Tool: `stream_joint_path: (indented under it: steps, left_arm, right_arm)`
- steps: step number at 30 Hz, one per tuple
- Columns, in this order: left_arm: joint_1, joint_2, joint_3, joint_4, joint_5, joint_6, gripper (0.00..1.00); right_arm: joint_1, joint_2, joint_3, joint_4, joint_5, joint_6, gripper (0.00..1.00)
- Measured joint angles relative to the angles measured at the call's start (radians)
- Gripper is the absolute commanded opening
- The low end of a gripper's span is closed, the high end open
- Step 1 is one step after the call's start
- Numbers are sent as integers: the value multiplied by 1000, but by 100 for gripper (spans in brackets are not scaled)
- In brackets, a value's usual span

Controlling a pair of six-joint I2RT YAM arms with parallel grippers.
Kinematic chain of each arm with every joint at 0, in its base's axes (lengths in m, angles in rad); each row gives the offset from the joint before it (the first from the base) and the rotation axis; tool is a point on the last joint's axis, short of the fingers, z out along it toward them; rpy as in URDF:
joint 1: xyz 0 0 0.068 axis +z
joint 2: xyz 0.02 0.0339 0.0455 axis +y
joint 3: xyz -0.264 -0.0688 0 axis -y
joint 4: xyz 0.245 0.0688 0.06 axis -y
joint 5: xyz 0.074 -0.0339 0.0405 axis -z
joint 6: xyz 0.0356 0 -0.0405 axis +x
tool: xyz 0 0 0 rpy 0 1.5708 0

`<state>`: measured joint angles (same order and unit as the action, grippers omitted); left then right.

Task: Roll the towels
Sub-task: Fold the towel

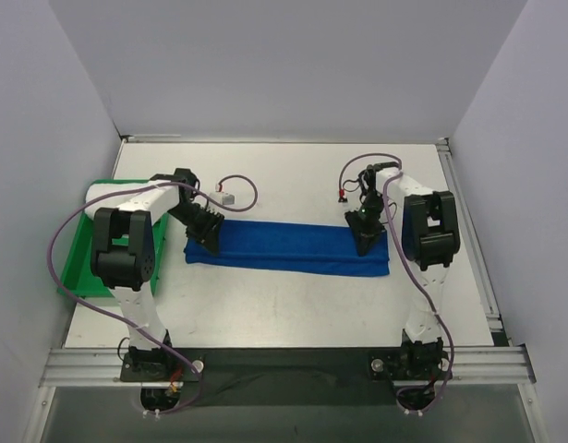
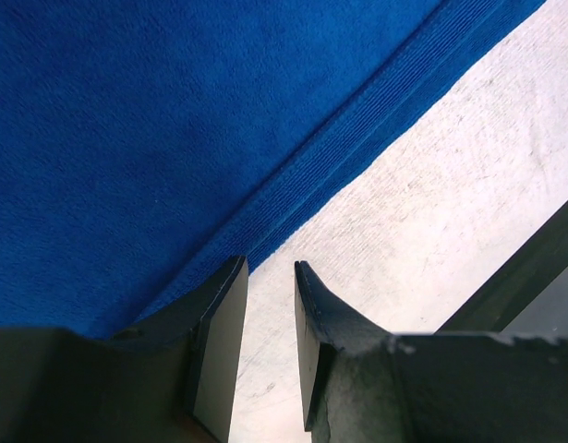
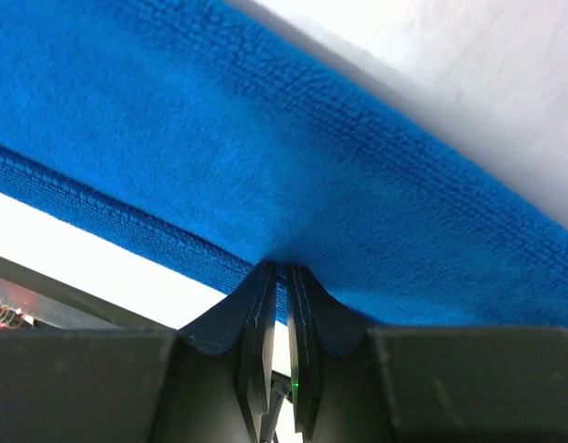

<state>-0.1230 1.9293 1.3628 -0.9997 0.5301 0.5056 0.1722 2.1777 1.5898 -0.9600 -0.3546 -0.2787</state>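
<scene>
A blue towel (image 1: 284, 247) lies folded into a long strip across the middle of the white table (image 1: 265, 305). My left gripper (image 1: 205, 236) sits at the strip's left end. In the left wrist view the towel (image 2: 126, 138) fills the upper left, and the left gripper (image 2: 270, 269) is open by a narrow gap at the hemmed edge, with bare table between the jaws. My right gripper (image 1: 365, 238) sits on the strip near its right end. In the right wrist view the right gripper (image 3: 277, 269) is slightly open at the towel's (image 3: 311, 166) hemmed edge.
A green tray (image 1: 78, 249) stands at the table's left edge beside the left arm. A small grey block (image 1: 227, 197) on a cable lies behind the towel. A red-tipped connector (image 1: 341, 194) hangs near the right arm. White walls enclose the table.
</scene>
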Motion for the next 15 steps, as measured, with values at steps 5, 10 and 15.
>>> stream_joint_path:
  steps: [5, 10, 15]
  left_arm:
    - [-5, -5, -40, 6, 0, 0, 37]
    - [-27, -21, -54, 9, 1, -4, 37]
    - [-55, -31, -53, 13, 6, -8, 37]
  right_arm:
    - [8, -47, -54, 11, 10, -10, 17]
    - [18, -104, -100, 14, 10, -14, 19]
    - [36, -125, -156, 20, 9, -21, 18]
